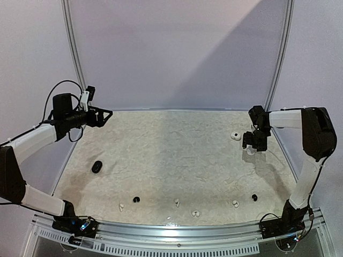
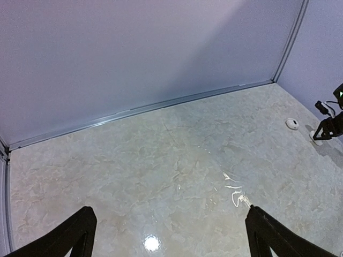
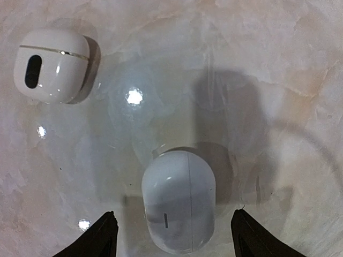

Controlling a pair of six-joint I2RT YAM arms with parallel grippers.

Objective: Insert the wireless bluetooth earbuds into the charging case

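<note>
The right tool hung spread over a white case. The case lay between its fingers, long axis pointing away from the wrist (so its long sides faced the fingers). The earbuds lay in a row by the worktop's near edge, well apart from that tool. The left tool, also spread, was raised far off.

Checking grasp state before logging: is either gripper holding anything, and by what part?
Nothing held: left gripper is open and empty; right gripper is open, poised over a closed white case without gripping it.
</note>
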